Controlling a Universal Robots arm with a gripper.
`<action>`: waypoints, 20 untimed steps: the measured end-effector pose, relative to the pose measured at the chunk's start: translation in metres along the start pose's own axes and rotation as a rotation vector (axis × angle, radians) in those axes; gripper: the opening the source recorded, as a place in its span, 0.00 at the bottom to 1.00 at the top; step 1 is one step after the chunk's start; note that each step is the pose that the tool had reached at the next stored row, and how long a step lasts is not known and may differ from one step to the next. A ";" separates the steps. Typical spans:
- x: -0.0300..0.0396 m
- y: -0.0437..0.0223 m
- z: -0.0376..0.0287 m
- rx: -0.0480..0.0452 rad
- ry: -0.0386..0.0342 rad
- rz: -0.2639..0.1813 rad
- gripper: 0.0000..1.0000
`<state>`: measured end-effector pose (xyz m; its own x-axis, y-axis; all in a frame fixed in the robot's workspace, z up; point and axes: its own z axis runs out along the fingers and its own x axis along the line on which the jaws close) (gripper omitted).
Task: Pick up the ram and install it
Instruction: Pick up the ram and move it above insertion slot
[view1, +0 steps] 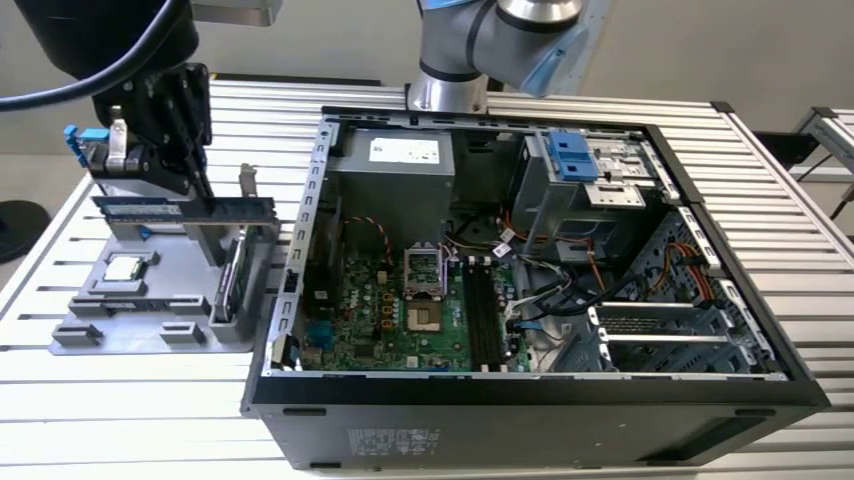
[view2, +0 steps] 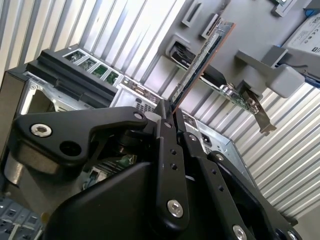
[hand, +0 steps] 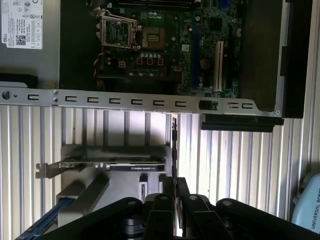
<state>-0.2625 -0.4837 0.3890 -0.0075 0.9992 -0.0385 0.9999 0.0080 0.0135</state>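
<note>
Exterior view: arm (view1: 501, 30) is leaning out to nine o'clock of the computer case (view1: 534, 405), end effector (view1: 195, 190) pointing down. Second wrist view: it is clamping the ram (view2: 202, 55) edge-on above the grey fixture (view2: 250, 35).

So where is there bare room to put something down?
Bare slatted table lies in front of the grey fixture, on the exterior view's left of the computer case. Crowded: the fixture, over which the end effector grips the ram, and the cable-filled case interior.
</note>
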 end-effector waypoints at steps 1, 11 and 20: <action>0.0000 0.0010 0.0001 -0.0001 0.0001 0.000 0.00; -0.0001 0.0123 0.0002 0.0000 0.0000 0.000 0.00; -0.0002 0.0215 0.0003 0.0000 -0.0001 0.000 0.00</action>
<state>-0.2410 -0.4837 0.3890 -0.0075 0.9992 -0.0386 0.9999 0.0080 0.0135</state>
